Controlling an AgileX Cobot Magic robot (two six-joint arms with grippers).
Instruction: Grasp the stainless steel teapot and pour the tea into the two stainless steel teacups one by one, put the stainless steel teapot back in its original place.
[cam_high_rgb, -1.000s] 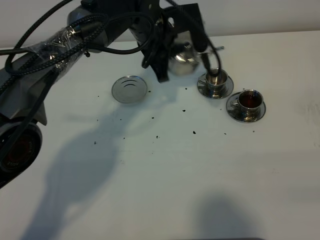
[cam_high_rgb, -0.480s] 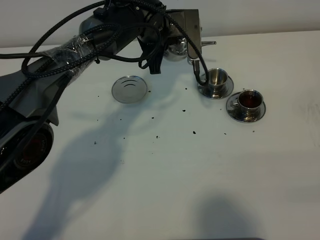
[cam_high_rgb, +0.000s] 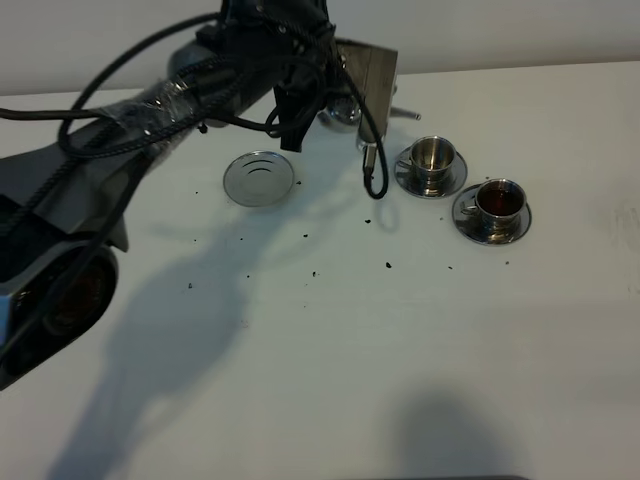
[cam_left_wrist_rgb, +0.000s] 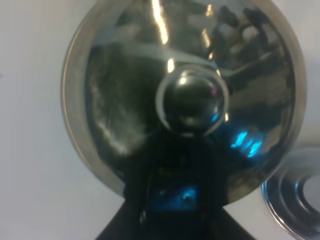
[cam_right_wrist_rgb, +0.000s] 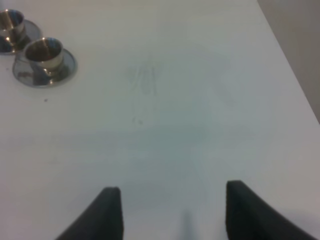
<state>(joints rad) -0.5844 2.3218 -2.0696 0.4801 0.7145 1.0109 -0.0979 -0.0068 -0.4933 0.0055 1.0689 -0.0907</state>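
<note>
My left gripper (cam_high_rgb: 345, 92) is shut on the stainless steel teapot (cam_high_rgb: 343, 113) and holds it above the table's back, between the coaster and the cups. The arm hides most of the pot; its spout (cam_high_rgb: 410, 115) points right. In the left wrist view the lid and knob (cam_left_wrist_rgb: 192, 100) fill the picture. The round steel coaster (cam_high_rgb: 260, 178) lies bare to the left and also shows in the left wrist view (cam_left_wrist_rgb: 295, 200). The left teacup (cam_high_rgb: 432, 158) shows shiny steel inside. The right teacup (cam_high_rgb: 498, 203) holds dark tea. My right gripper (cam_right_wrist_rgb: 172, 215) is open and empty, far from the cups (cam_right_wrist_rgb: 45, 55).
A black cable loop (cam_high_rgb: 372, 170) hangs from the left arm near the left cup's saucer (cam_high_rgb: 405, 178). Dark specks (cam_high_rgb: 388, 265) dot the white table (cam_high_rgb: 400, 350). The table's right edge (cam_right_wrist_rgb: 290, 65) shows in the right wrist view.
My left gripper has carried the teapot back and to the left, away from above the left cup, and tipped it back level. The cups and coaster have not moved.
</note>
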